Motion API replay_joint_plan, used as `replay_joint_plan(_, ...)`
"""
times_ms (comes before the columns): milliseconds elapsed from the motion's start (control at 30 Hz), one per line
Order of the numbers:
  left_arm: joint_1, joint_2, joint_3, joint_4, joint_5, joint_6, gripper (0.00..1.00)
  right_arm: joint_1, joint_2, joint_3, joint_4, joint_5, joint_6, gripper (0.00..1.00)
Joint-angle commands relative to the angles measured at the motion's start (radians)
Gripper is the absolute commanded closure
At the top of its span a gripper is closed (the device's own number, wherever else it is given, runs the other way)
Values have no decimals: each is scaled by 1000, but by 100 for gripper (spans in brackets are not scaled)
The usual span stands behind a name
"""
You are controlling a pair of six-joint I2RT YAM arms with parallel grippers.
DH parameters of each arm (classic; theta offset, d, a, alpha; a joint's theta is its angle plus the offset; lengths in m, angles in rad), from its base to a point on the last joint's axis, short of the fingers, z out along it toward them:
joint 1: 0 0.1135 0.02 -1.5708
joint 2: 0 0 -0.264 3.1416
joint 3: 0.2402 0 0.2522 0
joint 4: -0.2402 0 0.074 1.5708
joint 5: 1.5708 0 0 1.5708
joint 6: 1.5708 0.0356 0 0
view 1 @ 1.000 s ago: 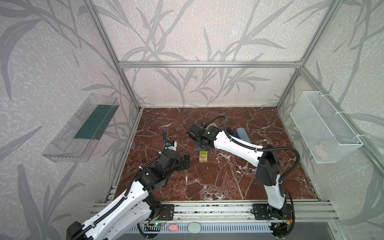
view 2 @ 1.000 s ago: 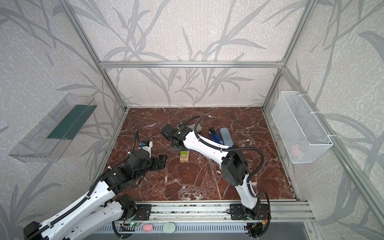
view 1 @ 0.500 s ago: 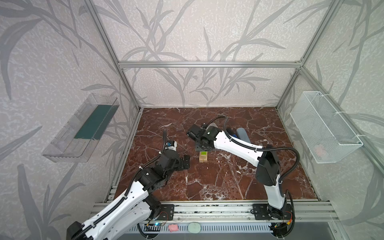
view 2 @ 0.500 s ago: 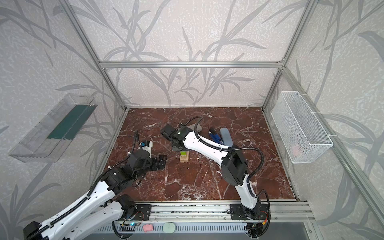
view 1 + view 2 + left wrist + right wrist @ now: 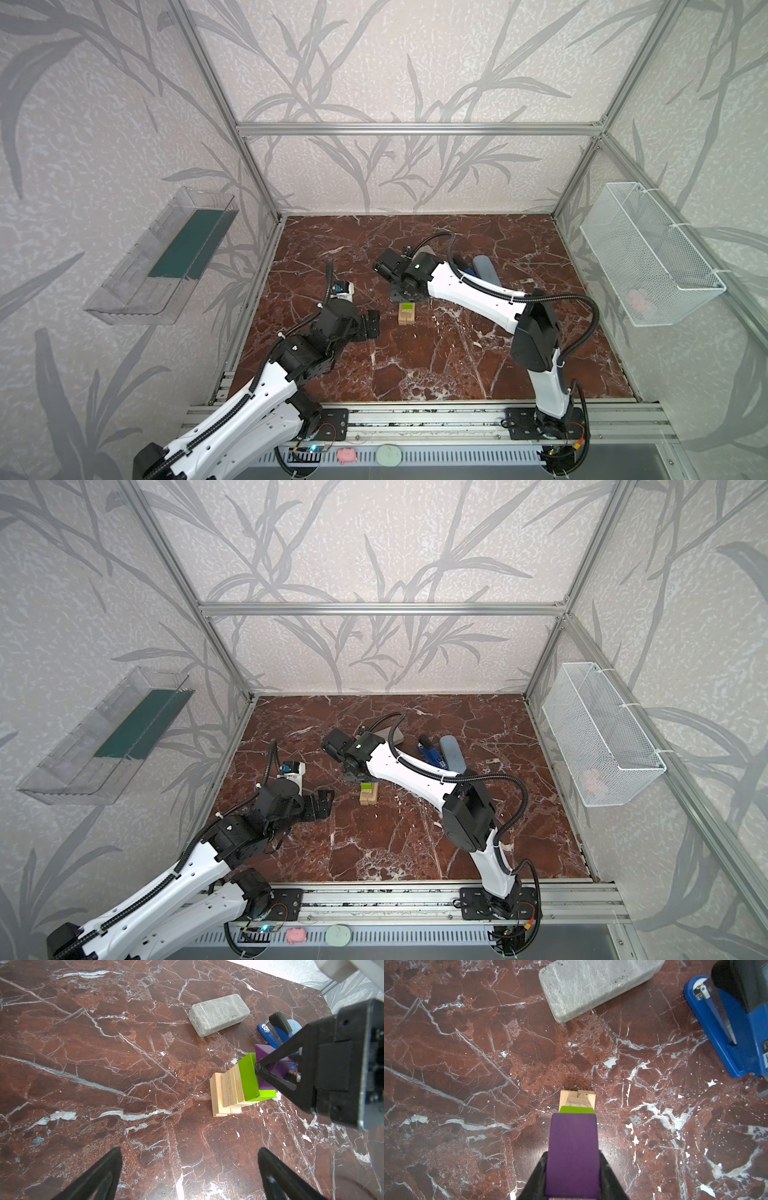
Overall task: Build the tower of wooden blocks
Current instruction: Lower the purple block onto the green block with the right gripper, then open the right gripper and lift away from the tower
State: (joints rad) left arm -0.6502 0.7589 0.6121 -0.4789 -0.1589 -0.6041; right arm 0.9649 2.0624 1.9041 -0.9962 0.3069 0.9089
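Tower [image 5: 406, 314] stands mid-worktop [image 5: 83, 1064], between the two arms: crossed pale wood blocks [image 5: 225, 1091] w/ a lime green block [image 5: 248, 1076] on top. Right gripper [image 5: 573, 1159] reaches down from above, jaws pinching the purple block [image 5: 573, 1142] by its long sides, so its underside is free for laying down. In the left wrist view purple sits right over green, one level up. Can't tell whether it's seated or just above. Prob. the last placing step: purple goes on top of green as a new top layer. Side grip makes sense, as the jaws straddle only purple. But one finger [image 5: 291, 1044] runs v. close to green, so letting go needs care not to nudge the stack, which looks a bit staggered lower down. Left gripper [image 5: 190, 1151] hangs near the tower, jaws spread wide, nothing in them. It's out of the way but close enough to steady things if req'd. Grey slab [image 5: 219, 1014] and blue stapler [image 5: 737, 1028] lie beyond, apart from the tower, not involved.
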Motion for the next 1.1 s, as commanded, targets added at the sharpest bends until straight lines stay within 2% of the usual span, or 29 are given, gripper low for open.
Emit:
replay_joint_plan(0,7,-4,-8,0,-6,-7,1,1,-5,-14,-10,14,10,74)
replay_joint_plan(233,7,-3,-9,3,-5,-8,0,0,-4,-12,-7,13,10,67)
replay_joint_plan(733,7,2,-7,8,-1,-6,1,-4,-23,0,-2,12,-6,45)
replay_joint_plan(1067,7,2,17,-11,-5,12,1,-11,-156,-14,-10,89,-93,16)
